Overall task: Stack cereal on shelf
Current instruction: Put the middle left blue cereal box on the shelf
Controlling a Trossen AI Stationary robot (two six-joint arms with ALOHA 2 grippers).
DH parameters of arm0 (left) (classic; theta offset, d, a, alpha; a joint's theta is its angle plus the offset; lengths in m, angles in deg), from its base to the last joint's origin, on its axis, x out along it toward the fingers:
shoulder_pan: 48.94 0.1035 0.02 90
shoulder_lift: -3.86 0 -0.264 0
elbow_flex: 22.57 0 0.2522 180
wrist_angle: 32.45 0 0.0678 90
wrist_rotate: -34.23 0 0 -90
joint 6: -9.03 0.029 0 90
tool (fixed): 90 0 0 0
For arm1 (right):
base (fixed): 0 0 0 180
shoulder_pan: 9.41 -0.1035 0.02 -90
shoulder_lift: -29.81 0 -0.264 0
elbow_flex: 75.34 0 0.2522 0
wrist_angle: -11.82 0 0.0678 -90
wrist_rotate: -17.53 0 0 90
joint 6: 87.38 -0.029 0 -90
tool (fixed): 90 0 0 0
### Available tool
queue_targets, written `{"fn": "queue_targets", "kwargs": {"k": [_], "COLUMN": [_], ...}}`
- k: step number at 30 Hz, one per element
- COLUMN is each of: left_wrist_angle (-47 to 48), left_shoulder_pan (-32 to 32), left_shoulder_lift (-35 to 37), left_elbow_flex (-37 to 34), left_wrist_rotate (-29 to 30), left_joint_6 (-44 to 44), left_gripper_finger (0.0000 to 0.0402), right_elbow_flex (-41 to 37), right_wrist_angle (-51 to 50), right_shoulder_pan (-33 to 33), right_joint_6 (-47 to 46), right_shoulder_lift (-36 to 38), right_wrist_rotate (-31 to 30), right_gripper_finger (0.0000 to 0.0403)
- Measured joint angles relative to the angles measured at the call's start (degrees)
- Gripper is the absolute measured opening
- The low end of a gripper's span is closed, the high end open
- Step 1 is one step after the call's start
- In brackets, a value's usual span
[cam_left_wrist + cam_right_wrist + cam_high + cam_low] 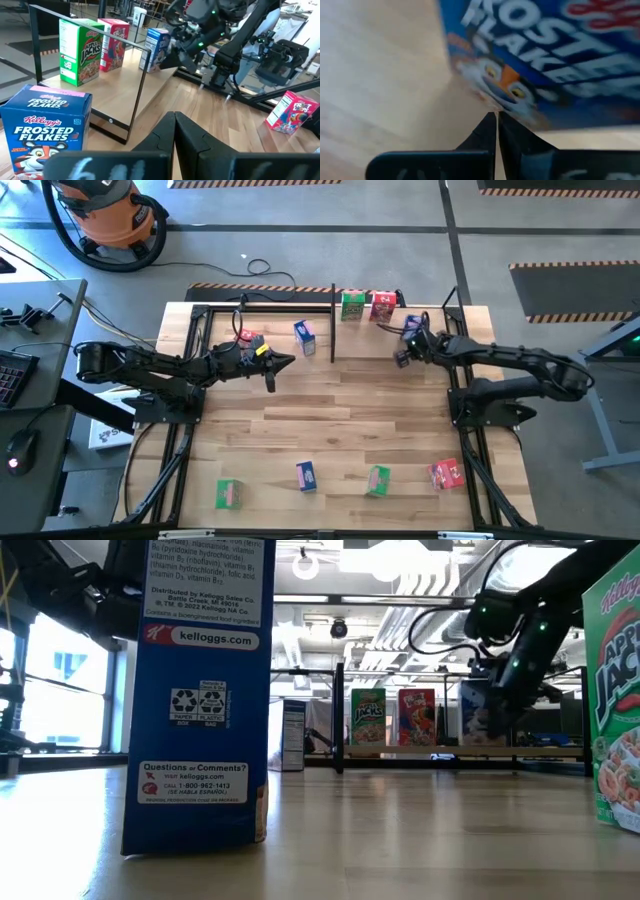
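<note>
Black shelf point(333, 320) holds green, red, blue cereal; both pincers clenched empty.

Three cereal boxes point(353, 305) on shelf point(333, 320) at table's point(340, 430) rear, four boxes point(306, 476) along front edge

Overhead looking down, low level view (table-height), two close wrist views

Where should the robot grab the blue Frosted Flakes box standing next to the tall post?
Probably its upper half, pinched across the two narrow sides. The blue Frosted Flakes box stands upright with its front facing the left gripper, so that gripper could open and come straight in from its own side.
</note>
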Motion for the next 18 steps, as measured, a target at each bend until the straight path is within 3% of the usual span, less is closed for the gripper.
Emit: {"fn": "queue_targets", "kwargs": {"k": [7,14,18], "left_wrist_angle": [0.0,0.1,0.2], "left_shoulder_pan": [0.0,0.0,0.0], "left_shoulder_lift": [0.0,0.0,0.0], "left_elbow_flex": [0.0,0.0,0.0], "left_wrist_rotate": [0.0,0.0,0.0], "left_joint_6": [-0.3,-0.3,0.0], "left_gripper_finger": [0.0001,0.0,0.0001], "right_elbow_flex": [0.0,0.0,0.0], "right_wrist_angle": [4.0,5.1,6.9], "right_shoulder_pan": [2.8,2.3,1.6], "right_joint_6": [4.4,5.0,6.2], "right_shoulder_lift": [-0.9,-1.0,-1.0], "right_wrist_rotate": [0.9,10.5,8.1], "right_gripper_finger": [0.0,0.0,0.0]}}
